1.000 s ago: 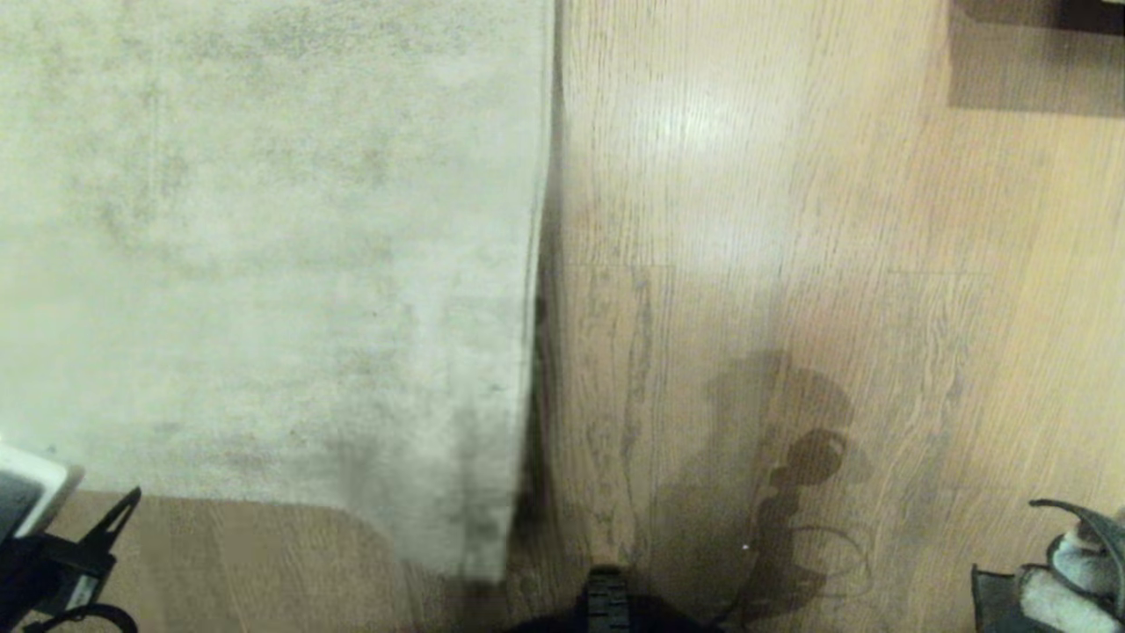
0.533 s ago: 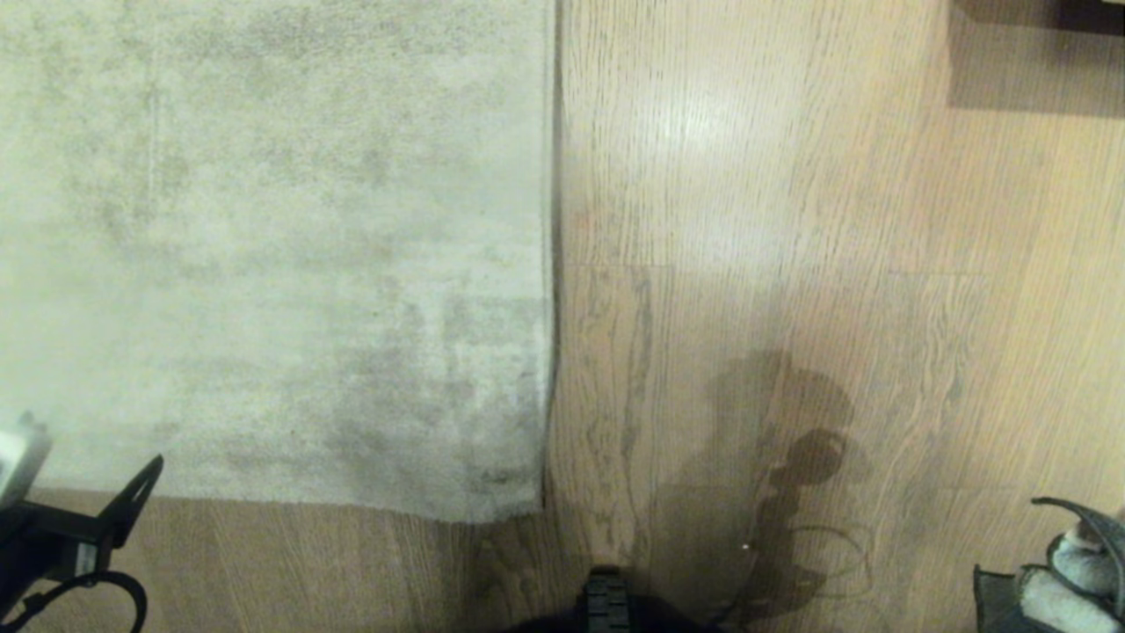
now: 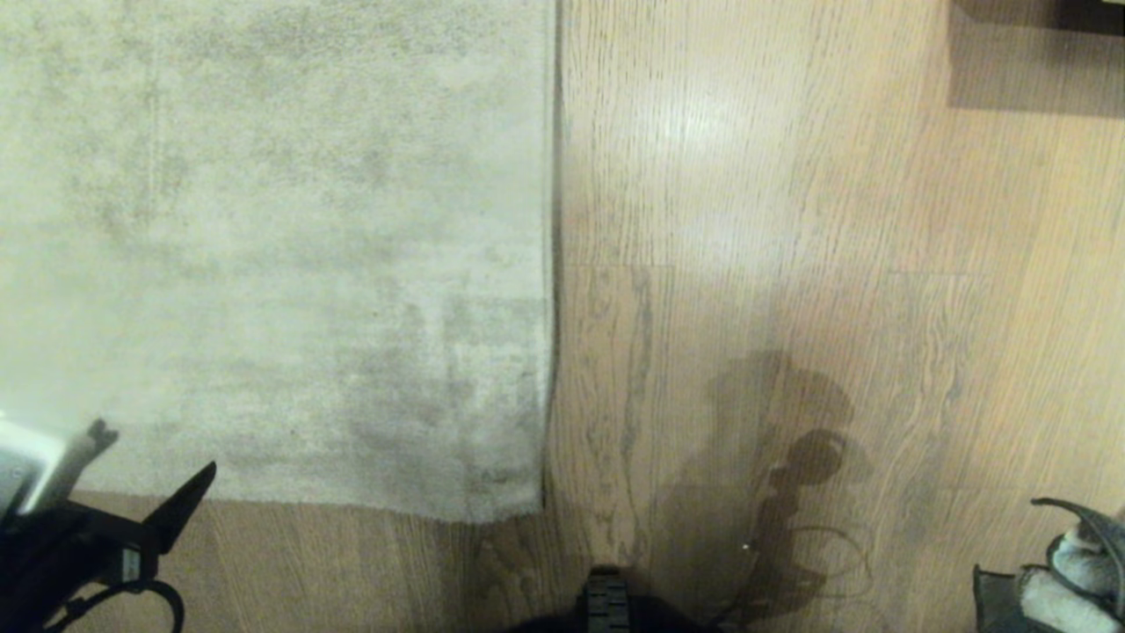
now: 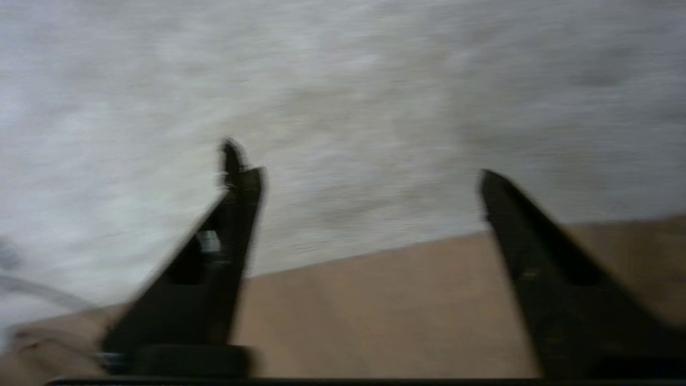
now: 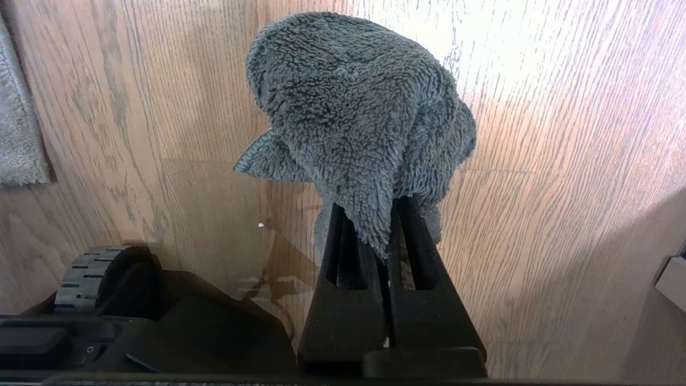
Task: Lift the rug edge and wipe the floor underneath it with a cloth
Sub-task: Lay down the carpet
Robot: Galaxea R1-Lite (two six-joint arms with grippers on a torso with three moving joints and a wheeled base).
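your left gripper point(image 4: 364, 166) hangs wide over the rug edge point(image 4: 375, 249), holding nothing; your right gripper point(image 5: 370, 214) clamps the cloth point(image 5: 359, 118).

head cam overhead, wrists near floor point(image 3: 791, 176)

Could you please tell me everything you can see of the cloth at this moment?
The cloth is a small grey rag of fluffy, looped pile, like microfibre terry. It is bunched into a rounded wad, with one pointed corner sticking out to the side and a flap hanging down between the jaws. The right gripper holds it, jaws shut on its lower folds. It hangs above the wood floor, with nothing else seen touching it. In the head view it sits at the lower right corner.
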